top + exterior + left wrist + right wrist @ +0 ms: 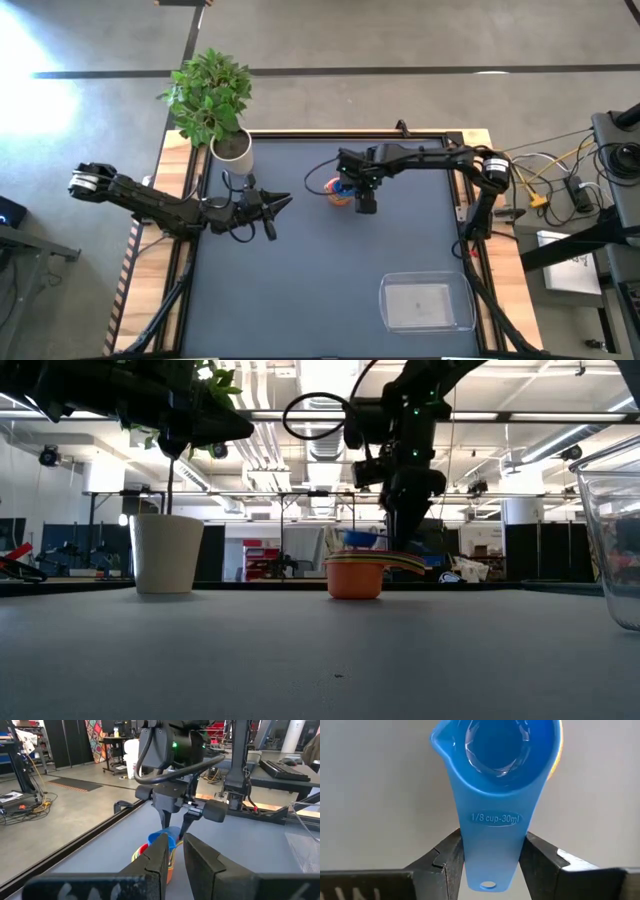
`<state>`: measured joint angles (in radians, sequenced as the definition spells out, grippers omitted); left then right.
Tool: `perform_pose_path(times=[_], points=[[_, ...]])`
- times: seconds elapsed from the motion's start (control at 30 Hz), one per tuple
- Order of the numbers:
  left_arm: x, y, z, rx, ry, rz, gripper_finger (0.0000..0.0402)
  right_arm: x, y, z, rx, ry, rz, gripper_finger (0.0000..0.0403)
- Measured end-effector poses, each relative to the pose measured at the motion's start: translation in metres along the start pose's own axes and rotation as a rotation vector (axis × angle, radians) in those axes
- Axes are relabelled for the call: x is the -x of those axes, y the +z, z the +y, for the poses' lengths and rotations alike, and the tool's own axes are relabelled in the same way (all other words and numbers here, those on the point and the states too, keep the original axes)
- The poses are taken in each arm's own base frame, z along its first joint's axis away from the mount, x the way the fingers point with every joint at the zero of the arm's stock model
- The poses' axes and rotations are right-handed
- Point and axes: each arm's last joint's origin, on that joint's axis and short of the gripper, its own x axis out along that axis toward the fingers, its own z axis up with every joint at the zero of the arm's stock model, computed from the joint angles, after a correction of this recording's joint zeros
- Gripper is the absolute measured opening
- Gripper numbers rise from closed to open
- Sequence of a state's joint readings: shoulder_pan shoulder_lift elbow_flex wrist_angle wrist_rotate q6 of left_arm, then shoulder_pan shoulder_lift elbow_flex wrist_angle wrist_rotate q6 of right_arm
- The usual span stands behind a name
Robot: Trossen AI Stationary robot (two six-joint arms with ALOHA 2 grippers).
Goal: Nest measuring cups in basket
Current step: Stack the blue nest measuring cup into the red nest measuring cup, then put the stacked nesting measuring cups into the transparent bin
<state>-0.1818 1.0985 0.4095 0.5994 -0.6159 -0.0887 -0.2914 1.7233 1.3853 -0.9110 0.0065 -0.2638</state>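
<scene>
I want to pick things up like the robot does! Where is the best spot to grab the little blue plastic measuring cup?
By its flat handle, I'd say. The right gripper comes from above, one finger on each long edge of the blue plastic measuring cup. The handle sticks out past the round bowl, and its straight edges suit flat fingers.

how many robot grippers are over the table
2. The left gripper hovers near the white plant pot; the right gripper holds the blue measuring cup above the nested stack.
</scene>
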Motion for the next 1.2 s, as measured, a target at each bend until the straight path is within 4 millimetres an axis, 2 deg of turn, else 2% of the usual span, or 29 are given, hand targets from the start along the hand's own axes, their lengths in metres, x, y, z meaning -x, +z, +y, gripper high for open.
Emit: perform_pose_path(times=[0.33, 0.53, 0.9, 1.1, 1.2], points=[[0.0000, -0.0002, 0.0000, -0.001, 0.001, 0.001, 0.0040, 0.0002, 0.0009, -0.0005, 0.005, 0.032, -0.020, 0.0182], [0.0000, -0.0002, 0.0001, -0.001, 0.001, 0.001, 0.0040, 0.0001, 0.0008, -0.0006, -0.004, 0.028, -0.019, 0.0214], [0.0000, -0.0004, 0.0002, -0.004, 0.003, 0.004, 0.0040, 0.0014, -0.0035, 0.0022, -0.061, 0.038, 0.018, 0.0305], [0.0000, -0.0004, 0.0002, -0.003, 0.005, 0.004, 0.0040, 0.0006, 0.0014, 0.0009, -0.081, 0.024, -0.037, 0.0365], [0.0000, -0.0004, 0.0002, -0.003, 0.004, 0.003, 0.0040, 0.0002, 0.0034, -0.0015, -0.107, 0.018, -0.060, 0.0378]])
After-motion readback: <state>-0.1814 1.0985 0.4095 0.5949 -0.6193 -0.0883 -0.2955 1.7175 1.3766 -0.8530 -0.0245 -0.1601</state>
